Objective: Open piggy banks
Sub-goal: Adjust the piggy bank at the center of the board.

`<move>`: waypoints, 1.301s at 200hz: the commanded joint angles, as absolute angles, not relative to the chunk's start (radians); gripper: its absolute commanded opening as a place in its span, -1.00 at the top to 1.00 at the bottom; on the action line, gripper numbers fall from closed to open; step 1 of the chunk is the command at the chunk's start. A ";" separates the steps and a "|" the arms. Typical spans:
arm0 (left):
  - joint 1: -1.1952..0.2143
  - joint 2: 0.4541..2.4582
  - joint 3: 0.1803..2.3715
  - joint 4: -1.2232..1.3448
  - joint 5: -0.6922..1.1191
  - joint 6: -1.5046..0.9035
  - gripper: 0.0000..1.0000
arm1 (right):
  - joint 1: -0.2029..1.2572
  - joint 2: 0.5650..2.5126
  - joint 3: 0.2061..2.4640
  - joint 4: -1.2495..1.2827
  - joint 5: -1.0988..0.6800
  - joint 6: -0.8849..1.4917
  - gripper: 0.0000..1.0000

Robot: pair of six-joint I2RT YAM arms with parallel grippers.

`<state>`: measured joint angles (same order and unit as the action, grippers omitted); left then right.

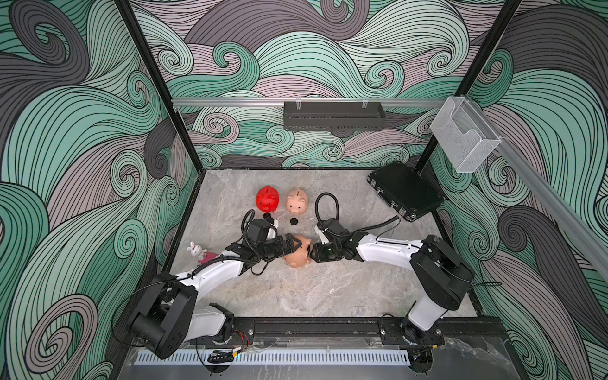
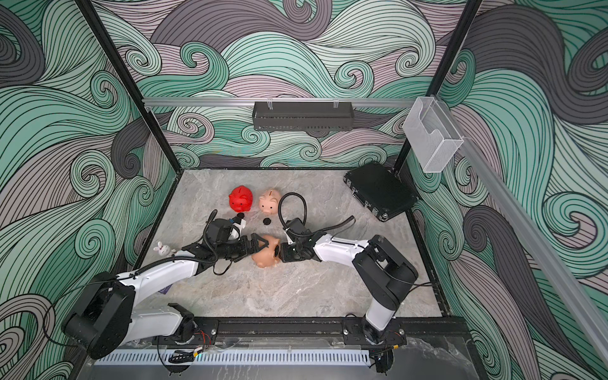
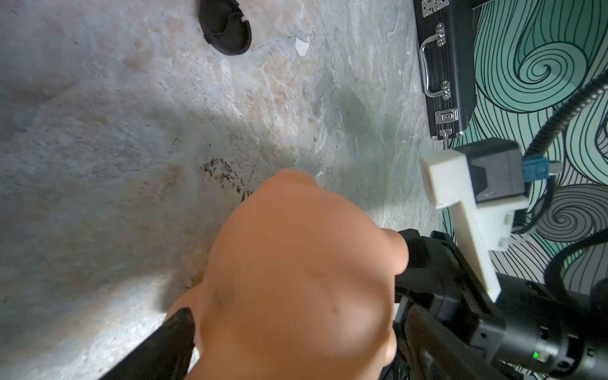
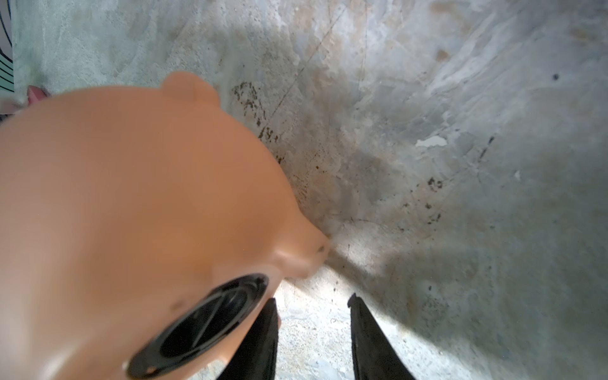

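A peach-pink piggy bank (image 1: 297, 258) (image 2: 265, 258) lies on its side mid-table between both arms. My left gripper (image 1: 296, 246) (image 3: 296, 316) is spread wide around its body (image 3: 296, 279). A black round plug (image 4: 204, 322) sits in its belly, facing my right gripper (image 1: 311, 255) (image 4: 312, 299). That gripper is open, with only bare table between its fingers; one finger lies right beside the plug's rim. A red piggy bank (image 1: 267, 199) (image 2: 240, 199) and another peach-pink piggy bank (image 1: 297, 201) (image 2: 269, 200) stand upright farther back.
Two loose black plugs lie in front of the standing pigs, one (image 1: 268, 216) by the red pig and one (image 1: 293, 221) (image 3: 225, 28) by the pink one. A flat black case (image 1: 406, 190) (image 3: 444, 65) sits at the back right. A small white bunny toy (image 1: 195, 251) is at the left edge.
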<state>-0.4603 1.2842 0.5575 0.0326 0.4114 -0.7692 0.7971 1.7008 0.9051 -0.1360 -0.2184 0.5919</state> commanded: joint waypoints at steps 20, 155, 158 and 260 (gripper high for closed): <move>-0.454 1.313 0.603 0.021 0.422 -0.741 -0.97 | 0.799 1.719 0.924 -0.118 -0.240 0.603 0.24; -0.456 1.325 0.571 0.027 0.434 -0.691 -0.97 | 0.782 1.708 0.907 -0.069 -0.274 0.624 0.26; -0.456 1.325 0.573 0.030 0.438 -0.690 -0.97 | 0.782 1.710 0.910 -0.069 -0.278 0.623 0.25; -0.474 1.381 0.613 -0.021 0.405 -0.657 -0.97 | 0.782 1.724 0.930 -0.072 -0.295 0.615 0.25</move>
